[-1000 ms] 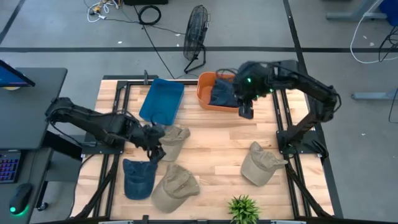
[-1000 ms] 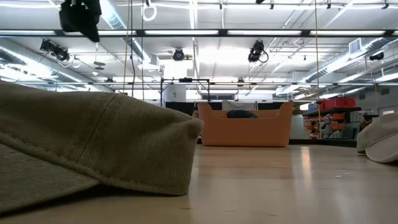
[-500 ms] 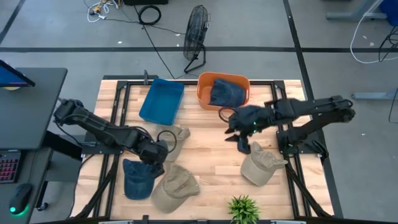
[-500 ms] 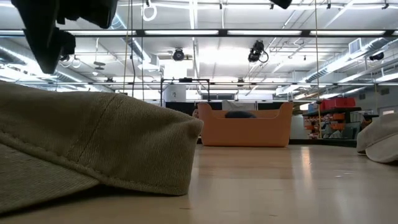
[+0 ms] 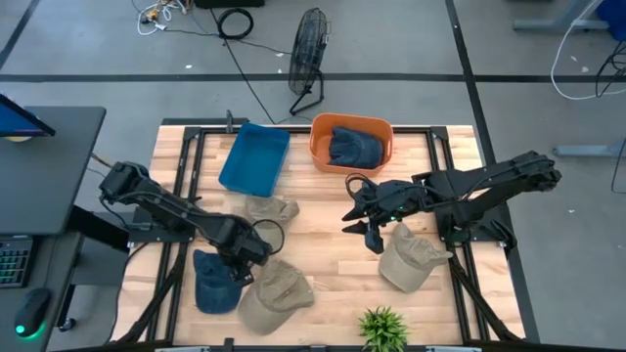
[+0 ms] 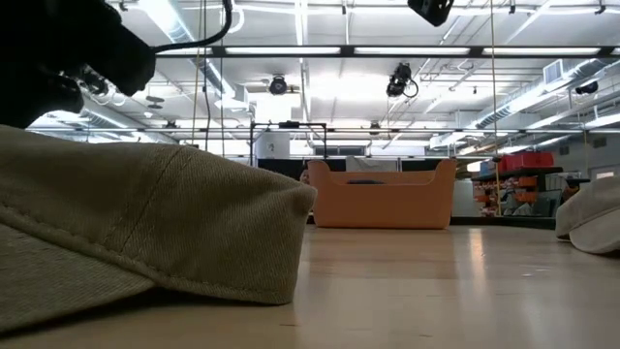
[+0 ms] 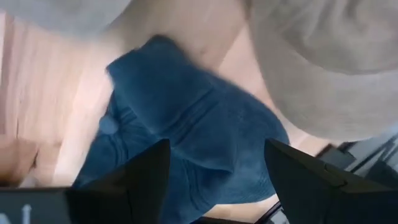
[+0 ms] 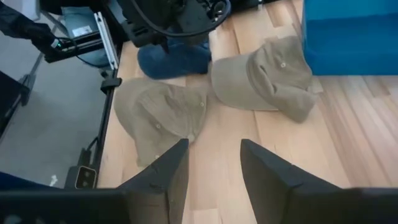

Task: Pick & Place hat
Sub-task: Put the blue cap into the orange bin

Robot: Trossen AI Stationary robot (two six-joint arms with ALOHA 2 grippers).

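A dark blue hat (image 5: 217, 281) lies flat on the table near its near left corner; it fills the left wrist view (image 7: 186, 137). My left gripper (image 5: 244, 259) hovers open just above it (image 7: 216, 146), touching nothing. Three khaki hats lie on the wood: one in the middle left (image 5: 270, 209), one at the near edge (image 5: 275, 293), one near right (image 5: 411, 257). My right gripper (image 5: 364, 230) is open (image 8: 213, 146) over the table's middle, beside the near right khaki hat. Another blue hat (image 5: 354, 147) sits in the orange bin (image 5: 322, 154).
A blue tray (image 5: 253, 157) lies at the far left, next to the orange bin. A small green plant (image 5: 382, 328) stands at the near edge. In the low view a khaki hat (image 6: 145, 223) fills the foreground, with the bin (image 6: 383, 201) behind it. Bare wood shows between the hats.
My right gripper has swung from over the orange bin toward the near edge and down, stopping beside the near right khaki hat. My left gripper has moved from the middle left khaki hat toward the near edge, to above the dark blue hat.
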